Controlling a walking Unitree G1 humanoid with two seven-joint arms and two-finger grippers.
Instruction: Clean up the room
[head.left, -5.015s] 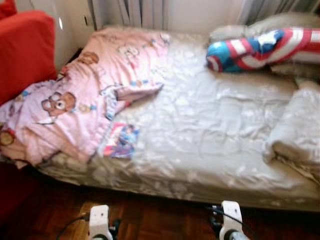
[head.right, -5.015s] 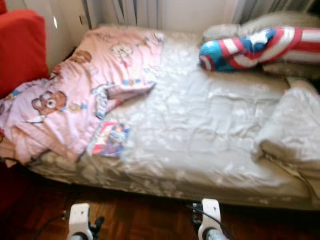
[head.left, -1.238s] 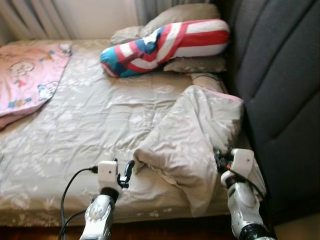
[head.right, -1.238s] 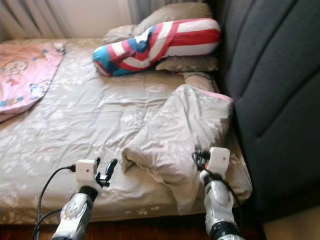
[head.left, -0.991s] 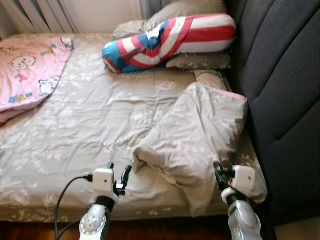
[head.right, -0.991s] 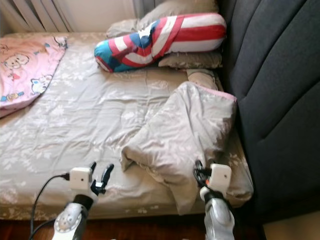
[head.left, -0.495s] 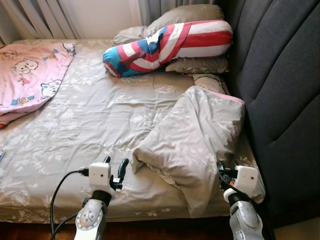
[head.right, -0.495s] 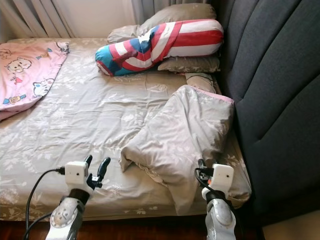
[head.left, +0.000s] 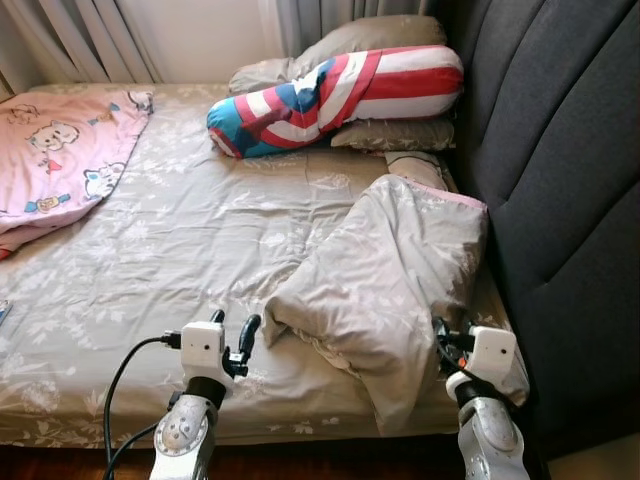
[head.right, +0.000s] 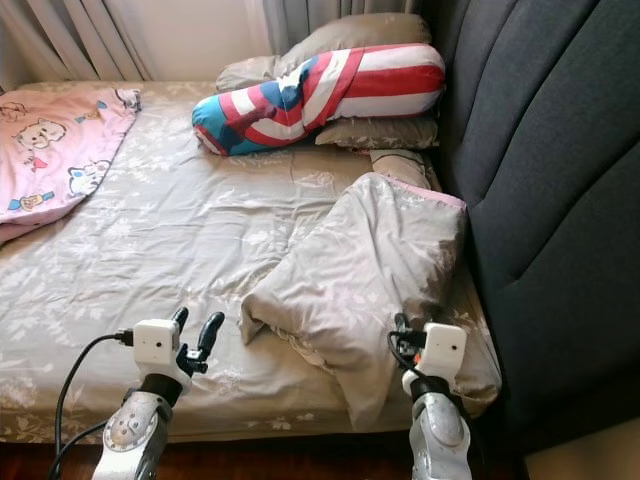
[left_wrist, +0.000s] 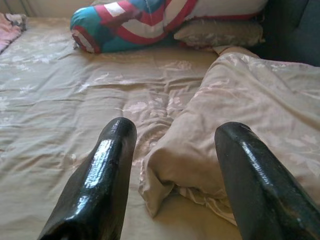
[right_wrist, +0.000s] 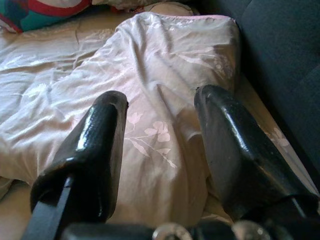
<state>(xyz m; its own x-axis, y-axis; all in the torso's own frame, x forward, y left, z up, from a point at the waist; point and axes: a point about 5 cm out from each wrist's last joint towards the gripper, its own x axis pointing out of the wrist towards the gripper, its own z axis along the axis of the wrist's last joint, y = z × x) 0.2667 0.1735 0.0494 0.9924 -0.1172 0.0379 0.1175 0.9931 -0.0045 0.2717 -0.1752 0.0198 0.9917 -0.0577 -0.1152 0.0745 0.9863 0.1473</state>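
A crumpled beige duvet (head.left: 385, 280) lies bunched on the right of the bed (head.left: 150, 260), against the dark padded headboard (head.left: 560, 180). My left gripper (head.left: 233, 328) hovers open over the bed's front edge, just left of the duvet's nearest corner (left_wrist: 165, 175), with nothing between its fingers (left_wrist: 107, 165). My right gripper (head.left: 448, 335) stands open at the duvet's right front part, its fingers (right_wrist: 227, 140) over the cloth (right_wrist: 160, 100) without holding it. A pink cartoon blanket (head.left: 55, 150) lies at the far left.
A red, white and blue striped bolster (head.left: 335, 85) rests on beige pillows (head.left: 370, 35) at the back. Curtains (head.left: 80, 35) hang behind the bed. Dark wooden floor (head.left: 80, 465) shows below the mattress edge. Bare sheet lies between the pink blanket and the duvet.
The camera has swung from the bed's left end to its right end. Both arms have risen to the bed's front edge. In the last half second almost nothing moved.
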